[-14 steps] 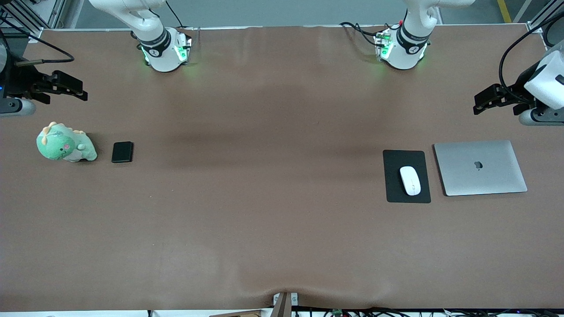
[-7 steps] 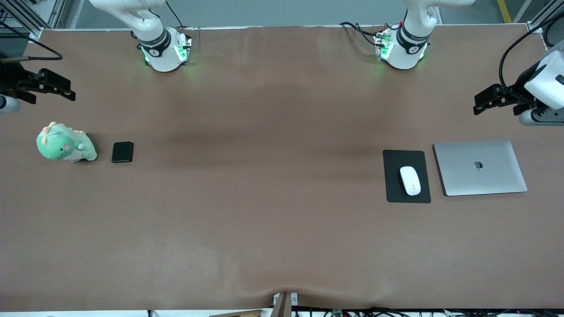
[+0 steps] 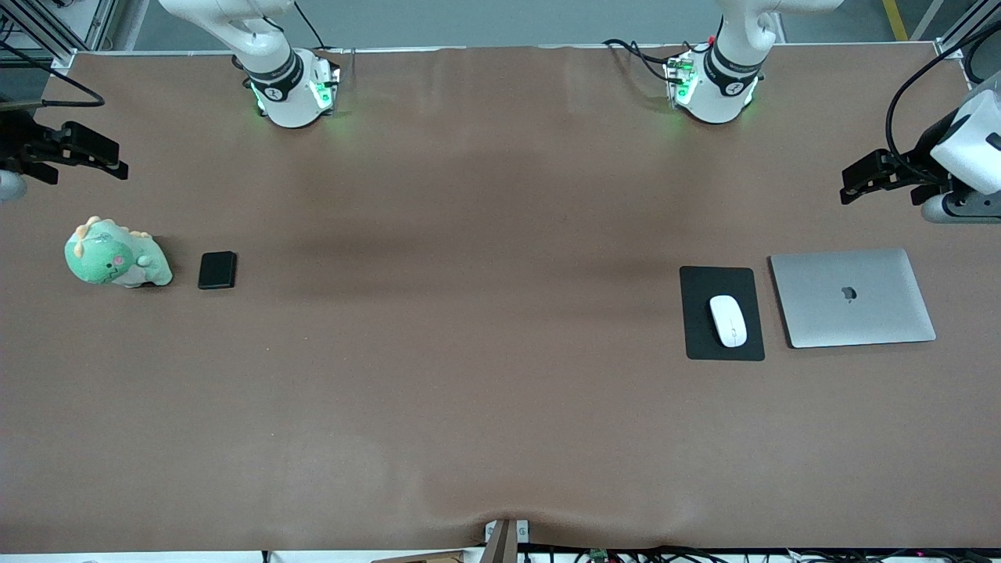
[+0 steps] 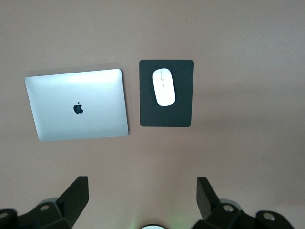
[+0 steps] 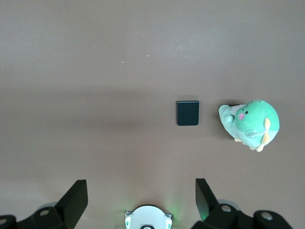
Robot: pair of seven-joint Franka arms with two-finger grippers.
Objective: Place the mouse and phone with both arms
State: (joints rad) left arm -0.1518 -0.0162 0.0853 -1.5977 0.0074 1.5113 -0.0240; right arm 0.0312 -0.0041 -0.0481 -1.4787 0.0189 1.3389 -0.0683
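Observation:
The white mouse (image 3: 728, 320) lies on a black mouse pad (image 3: 696, 336) toward the left arm's end of the table; it also shows in the left wrist view (image 4: 163, 87). The black phone (image 3: 217, 270) lies flat toward the right arm's end, beside a green plush toy; it also shows in the right wrist view (image 5: 188, 113). My left gripper (image 3: 854, 184) is open and empty, high over the table's left-arm end (image 4: 141, 191). My right gripper (image 3: 109, 162) is open and empty, high over the table's right-arm end (image 5: 140, 193).
A closed silver laptop (image 3: 852, 297) lies beside the mouse pad, closer to the table's end. A green plush dinosaur (image 3: 116, 254) sits beside the phone, closer to the other end. The brown table cover (image 3: 485, 313) is bare across the middle.
My right gripper has drawn outward toward the right-arm end of the table and slowed. The left arm, mouse and phone have not moved.

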